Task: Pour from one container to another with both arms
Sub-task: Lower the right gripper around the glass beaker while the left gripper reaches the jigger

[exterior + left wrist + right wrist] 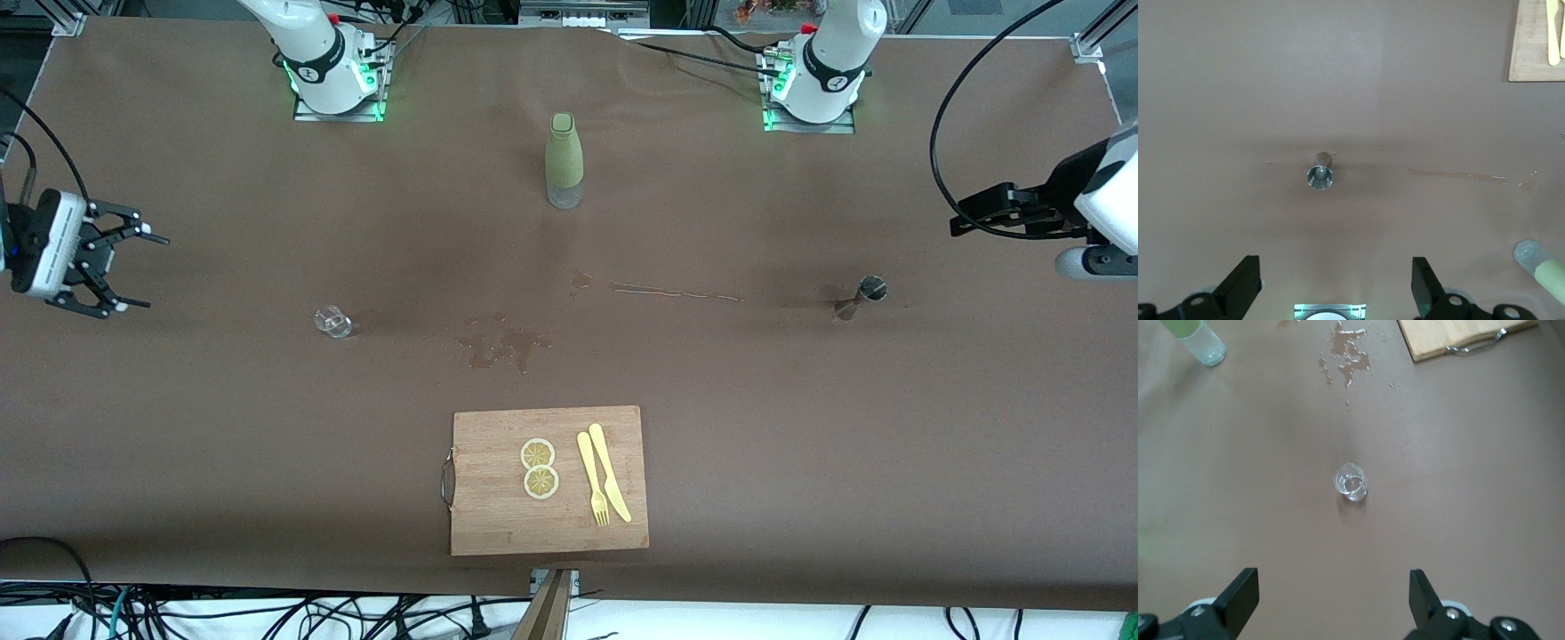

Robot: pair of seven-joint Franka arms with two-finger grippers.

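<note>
1. While both arms moved, a wooden cutting board (pixel 548 480) lay nearest the camera on the brown bench (pixel 800 444).
2. Farther back stood a small clear glass (pixel 332 321) and a steel jigger (pixel 861 297), well apart.
3. Farthest stood a green bottle (pixel 564 160).
4. Each white arm's black end effector, left (pixel 982 213) and right (pixel 116 260), hung wide and empty over its end of the bench.

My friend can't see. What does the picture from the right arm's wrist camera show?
A small clear glass stands on the brown table, with the right pincer open above it. A spill, a green bottle and a wooden board lie around.
</note>
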